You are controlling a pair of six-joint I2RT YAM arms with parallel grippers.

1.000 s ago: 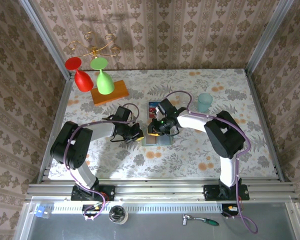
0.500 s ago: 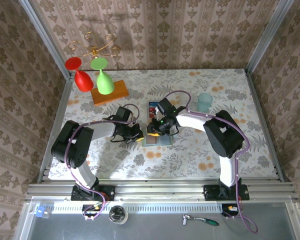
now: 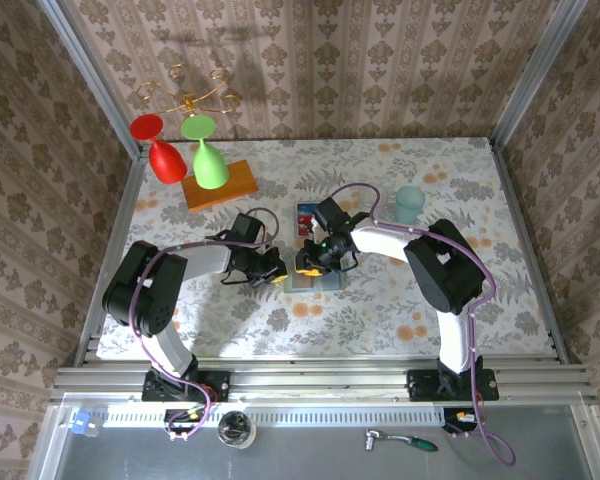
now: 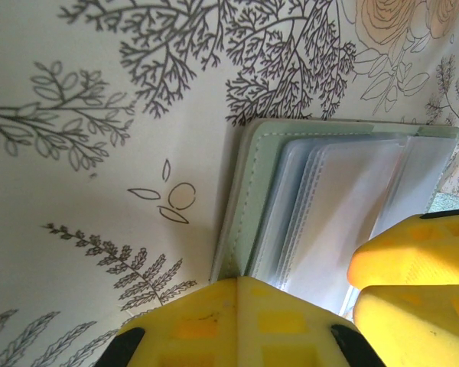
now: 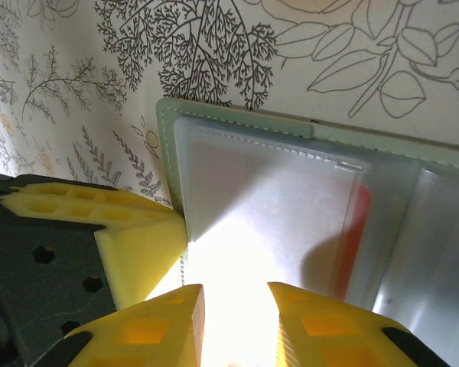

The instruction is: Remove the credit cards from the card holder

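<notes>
The card holder (image 3: 317, 277) is lying open near the centre of the top view, its long axis running left to right, and both arms are meeting over it. The coming move is turning, I think, on one relation. In the right wrist view the red card (image 5: 353, 243) is sitting inside a clear sleeve (image 5: 275, 191) with its long edge running top to bottom. It is lying to the right of, and a little above, the right tool (image 5: 233, 294) at the bottom of that frame. So the right tool is the nearer one, and it would be reaching toward the right side of that frame. Its fingers are standing a little apart with bright plastic running between them (whether they are pinching the sleeve, I cannot tell). The left tool (image 4: 238, 294) is closed, and its tips are sitting at the lower left corner of the holder's green cover in the left wrist view, probably pinning it down. A second card (image 3: 307, 218) is lying flat on the surface (image 3: 400, 310) just above the holder in the top view, apparently already out. The surface is flat with a floral print. The teal cup (image 3: 410, 204) at the upper right and the orange block (image 3: 225, 186) at the upper left are both standing well apart from the holder, so the room for sliding a card out is looking sufficient.
</notes>
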